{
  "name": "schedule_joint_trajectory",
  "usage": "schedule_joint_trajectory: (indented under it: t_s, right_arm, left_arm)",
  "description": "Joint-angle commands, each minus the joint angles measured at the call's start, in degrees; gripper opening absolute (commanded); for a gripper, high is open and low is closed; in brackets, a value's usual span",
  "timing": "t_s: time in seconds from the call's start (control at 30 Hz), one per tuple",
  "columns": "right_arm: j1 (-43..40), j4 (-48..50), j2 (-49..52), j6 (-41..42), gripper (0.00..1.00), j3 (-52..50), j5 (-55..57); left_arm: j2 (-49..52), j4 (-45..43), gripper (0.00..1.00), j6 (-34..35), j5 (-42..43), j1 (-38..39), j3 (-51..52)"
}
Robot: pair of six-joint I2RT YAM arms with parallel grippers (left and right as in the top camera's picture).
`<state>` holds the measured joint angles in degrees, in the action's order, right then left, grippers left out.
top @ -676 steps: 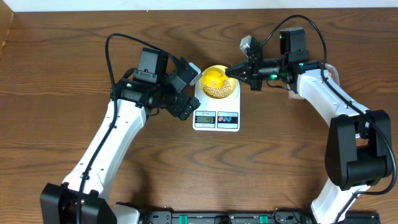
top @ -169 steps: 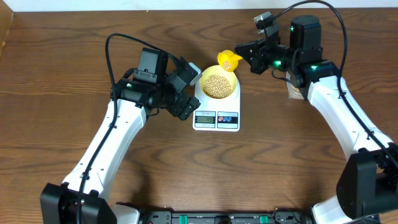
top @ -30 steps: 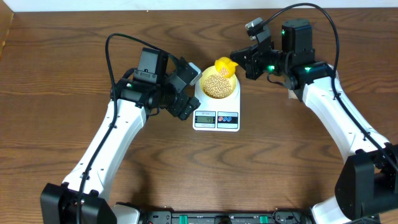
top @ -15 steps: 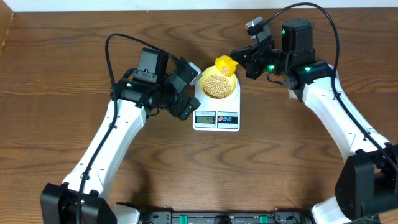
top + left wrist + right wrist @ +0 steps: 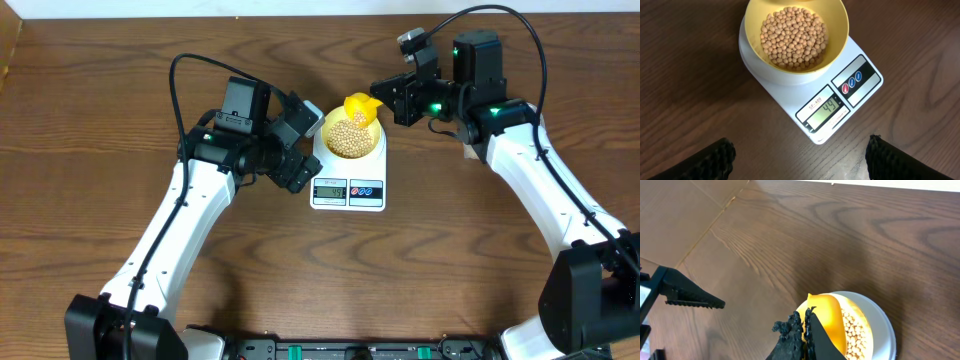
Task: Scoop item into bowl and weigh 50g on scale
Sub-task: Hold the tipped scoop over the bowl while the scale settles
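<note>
The right hand (image 5: 388,101), clamped on a yellow scoop (image 5: 360,107), is holding it over the bowl (image 5: 838,31) of beans (image 5: 792,37) on the scale (image 5: 867,92), the left hand (image 5: 304,147) hanging wide apart alongside.

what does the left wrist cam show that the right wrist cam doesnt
Only the left wrist: the display of the scale, reading what looks like 44, its three buttons, and the open left gripper. Only the right wrist: the yellow scoop, clamped in the shut right gripper, over the rim of the bowl. Both: the beans in the bowl, and the wooden table.
</note>
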<state>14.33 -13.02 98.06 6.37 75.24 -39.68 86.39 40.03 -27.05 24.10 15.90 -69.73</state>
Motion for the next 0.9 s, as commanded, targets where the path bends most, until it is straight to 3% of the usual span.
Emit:
schedule_joint_trajectory:
  t_s: [0.0, 0.87]
  right_arm:
    - [0.35, 0.04, -1.36, 1.73, 0.01, 0.02, -1.14]
    - [0.31, 0.15, -1.36, 1.22, 0.01, 0.02, 0.44]
  left_arm:
    - [-0.24, 0.0, 0.86, -0.35, 0.74, -0.24, 0.63]
    - [-0.24, 0.0, 0.86, -0.35, 0.74, -0.24, 0.63]
